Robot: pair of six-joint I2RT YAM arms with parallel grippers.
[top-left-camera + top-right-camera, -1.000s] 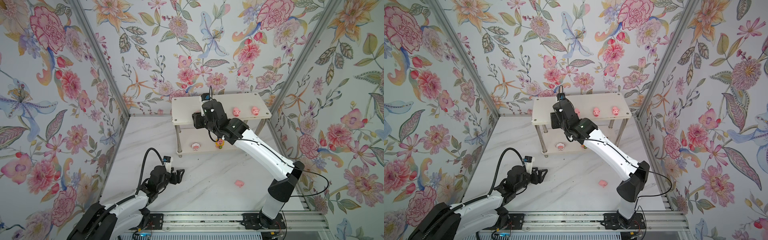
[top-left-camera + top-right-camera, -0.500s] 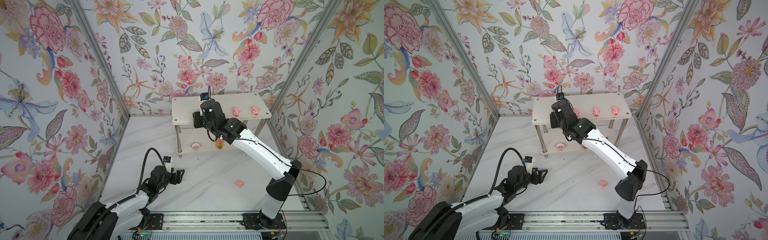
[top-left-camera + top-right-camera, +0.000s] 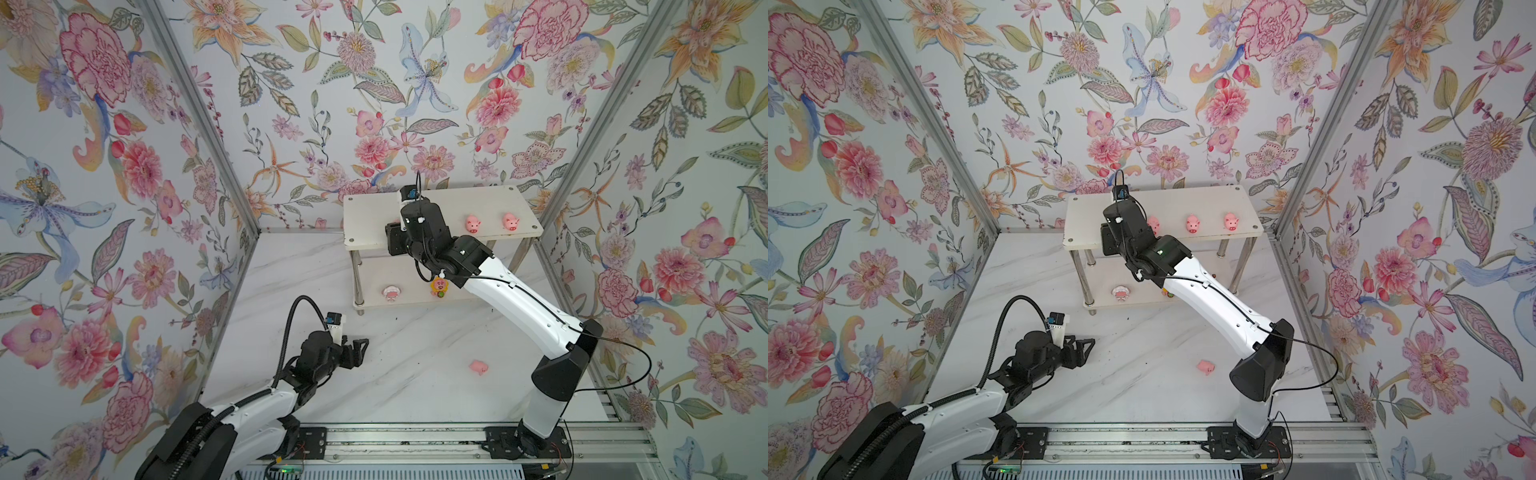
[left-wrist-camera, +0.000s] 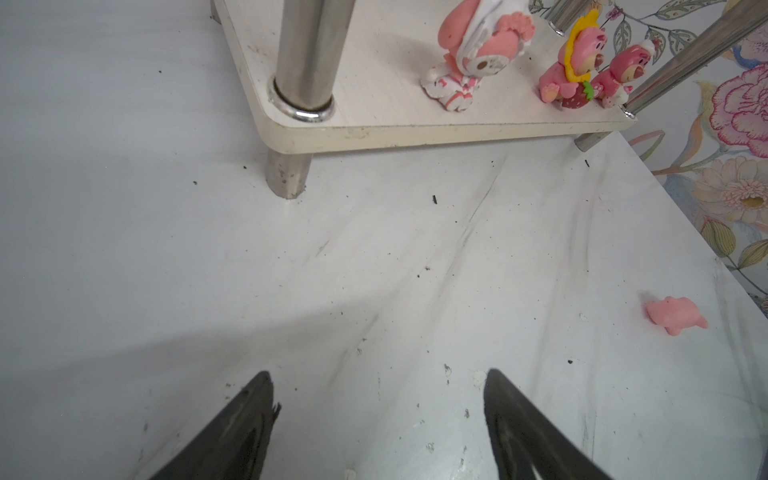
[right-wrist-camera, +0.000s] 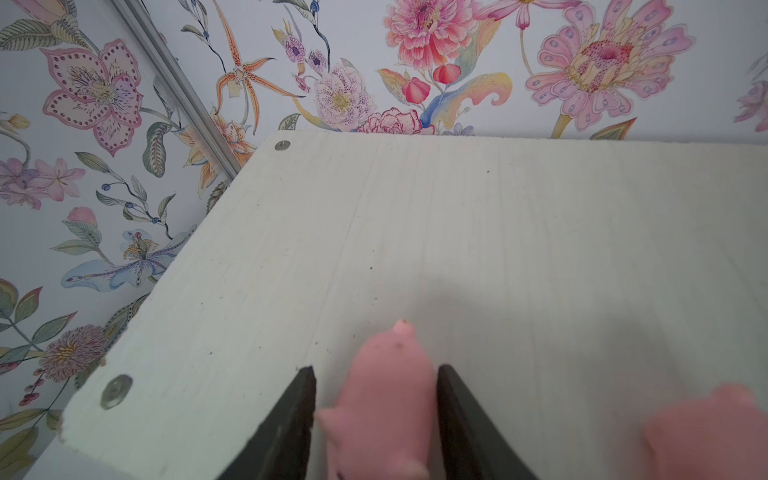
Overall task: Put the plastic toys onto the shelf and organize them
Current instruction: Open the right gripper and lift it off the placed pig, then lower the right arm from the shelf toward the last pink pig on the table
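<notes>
The shelf (image 3: 374, 224) (image 3: 1084, 224) stands at the back wall. My right gripper (image 5: 376, 374) hovers over its top board, open, with a pale pink pig (image 5: 390, 395) (image 3: 1153, 224) standing between the fingers; a gap shows on one side. Three more pigs (image 3: 473, 224) (image 3: 510, 222) stand further right on that board. The lower board (image 4: 374, 124) holds a white-pink toy (image 3: 391, 292) (image 4: 478, 54), a sunflower-faced toy (image 3: 439, 286) (image 4: 575, 62) and a dark pink bear (image 4: 623, 70). One pig (image 3: 478, 367) (image 3: 1205, 367) (image 4: 675, 316) lies on the table. My left gripper (image 3: 360, 345) (image 4: 378, 378) rests low near the table, open and empty.
Floral walls close in the marble table (image 3: 415, 395) on three sides. The shelf's chrome legs (image 4: 303, 62) stand ahead of my left gripper. My right arm (image 3: 519, 299) stretches over the table's right half and in front of the lower board. A rail (image 3: 415, 440) runs along the front edge.
My right wrist has edged slightly left over the top board. The left arm has not moved.
</notes>
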